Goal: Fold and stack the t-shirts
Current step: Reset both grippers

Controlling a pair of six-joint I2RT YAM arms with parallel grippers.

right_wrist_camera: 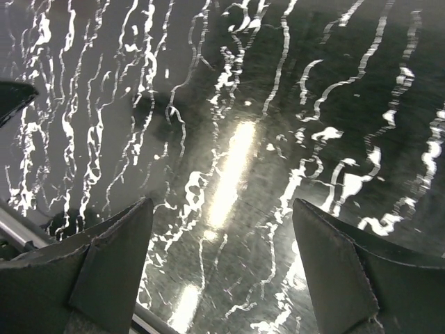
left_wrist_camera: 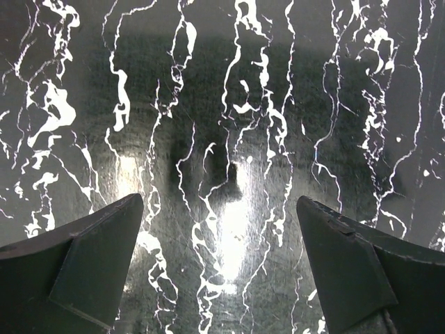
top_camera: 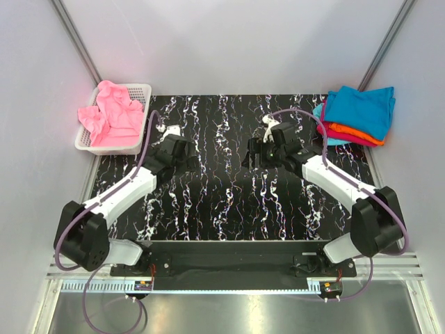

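Over the black marbled table [top_camera: 229, 202], under and between both claws, no shirt lay, so we judged the step in hand to be fetching the next garment. Near the left claw [left_wrist_camera: 219, 209], to its left and beyond it, sat the white mesh basket [top_camera: 142, 94] with crumpled pink t-shirts [top_camera: 111, 118]. Well to the right of the right claw [right_wrist_camera: 222, 209] lay the folded stack: teal-blue t-shirt [top_camera: 361, 108] on top, with orange [top_camera: 354, 132], magenta [top_camera: 324, 126] and light cyan [top_camera: 335, 141] edges beneath.

Note for the pick: use the left claw, as the nearer. Pinch one raised fold of a single shirt, lift it clear of the basket rim, then spread it flat on the table between the claws, where both reach.

Pose: both arms reached forward from their bases, forearms angled inward, wrists pitched down at the table. Each claw stood spread wide and held nothing. We could not tell their height above the surface.
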